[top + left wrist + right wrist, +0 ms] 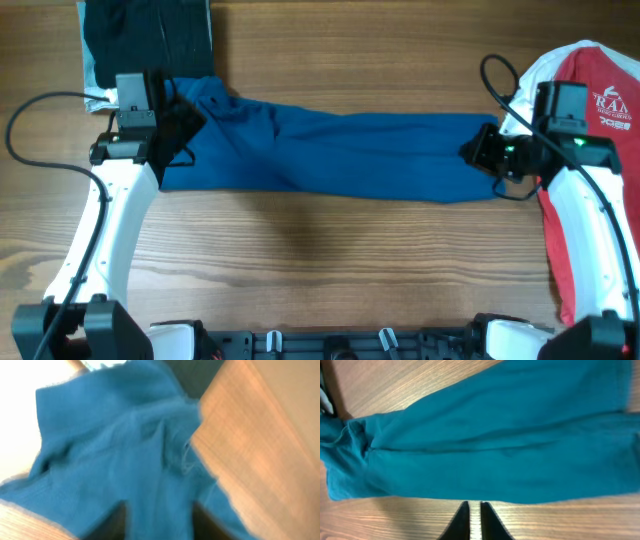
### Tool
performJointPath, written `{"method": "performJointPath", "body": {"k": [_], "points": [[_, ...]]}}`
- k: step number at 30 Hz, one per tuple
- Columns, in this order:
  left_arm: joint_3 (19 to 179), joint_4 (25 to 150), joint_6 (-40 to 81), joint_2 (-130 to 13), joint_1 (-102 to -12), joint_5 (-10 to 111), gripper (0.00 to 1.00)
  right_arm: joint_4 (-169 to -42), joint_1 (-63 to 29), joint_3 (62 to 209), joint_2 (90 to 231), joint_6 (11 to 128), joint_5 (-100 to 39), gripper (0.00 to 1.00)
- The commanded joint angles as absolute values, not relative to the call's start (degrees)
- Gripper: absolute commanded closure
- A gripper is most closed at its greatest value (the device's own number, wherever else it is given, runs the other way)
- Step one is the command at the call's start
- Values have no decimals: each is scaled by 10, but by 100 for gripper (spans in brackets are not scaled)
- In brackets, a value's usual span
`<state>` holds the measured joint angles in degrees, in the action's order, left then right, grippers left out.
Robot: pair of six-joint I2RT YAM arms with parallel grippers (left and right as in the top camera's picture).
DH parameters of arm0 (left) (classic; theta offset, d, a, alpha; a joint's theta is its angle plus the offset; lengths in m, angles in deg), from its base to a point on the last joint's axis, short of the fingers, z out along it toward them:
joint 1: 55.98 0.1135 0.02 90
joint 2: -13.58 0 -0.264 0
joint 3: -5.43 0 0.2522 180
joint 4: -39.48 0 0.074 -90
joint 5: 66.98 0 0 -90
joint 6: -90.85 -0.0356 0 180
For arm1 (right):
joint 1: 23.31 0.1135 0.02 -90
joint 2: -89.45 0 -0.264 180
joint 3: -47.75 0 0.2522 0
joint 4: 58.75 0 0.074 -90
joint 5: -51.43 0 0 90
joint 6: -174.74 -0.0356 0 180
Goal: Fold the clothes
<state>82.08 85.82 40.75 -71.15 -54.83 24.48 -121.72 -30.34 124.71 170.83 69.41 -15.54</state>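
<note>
- blue shirt [330, 150] lies as a long narrow band across the middle of the overhead frame, on the wooden table [330, 270], running from centre left to centre right. it looks folded lengthwise already.
- left gripper [172, 135] sits over the band's left end, where the cloth bunches up. in the left wrist view, blurred blue cloth covers about half the frame and runs down between two dark fingers [112, 525] at the bottom edge. cannot tell if they are clamped on it or loose.
- right gripper [482, 152] is at the band's right end. the right wrist view shows its jaws drawn together with only a sliver between them, tips right at the shirt's lower edge. it is clenched, but i cannot tell if any hem is caught.
- red t-shirt [625, 200] with white lettering lies at the right edge of the overhead frame, partly under the right arm and not folded.
- dark garment [150, 35] sits in the upper left corner, just above the blue shirt's left end.
- step, my read: mid-fold on the blue shirt, with the long fold done and the crosswise fold not yet made.
- next move likely calls for a firm pinch on one end, then a lift and carry over onto the other end with edges lined up. the bunched left end probably wants smoothing first, or the fold will come out lumpy.
</note>
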Motion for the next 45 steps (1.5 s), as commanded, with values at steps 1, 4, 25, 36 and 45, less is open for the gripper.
{"method": "performJointPath", "body": {"k": [1, 4, 25, 36, 45], "points": [[806, 887, 400, -777, -559, 330, 92, -1210, -279, 1248, 1787, 674, -149, 96], [799, 902, 397, -852, -590, 346, 96, -1212, -272, 1248, 1868, 633, -203, 96], [799, 962, 384, -979, -394, 240, 90, -1146, -293, 1195, 1959, 532, -341, 96], [799, 1005, 388, -886, -373, 264, 96, -1158, -282, 1233, 1866, 591, -225, 89], [799, 1031, 372, -812, -373, 250, 1, -1172, -376, 1292, 1836, 698, -246, 9]]}}
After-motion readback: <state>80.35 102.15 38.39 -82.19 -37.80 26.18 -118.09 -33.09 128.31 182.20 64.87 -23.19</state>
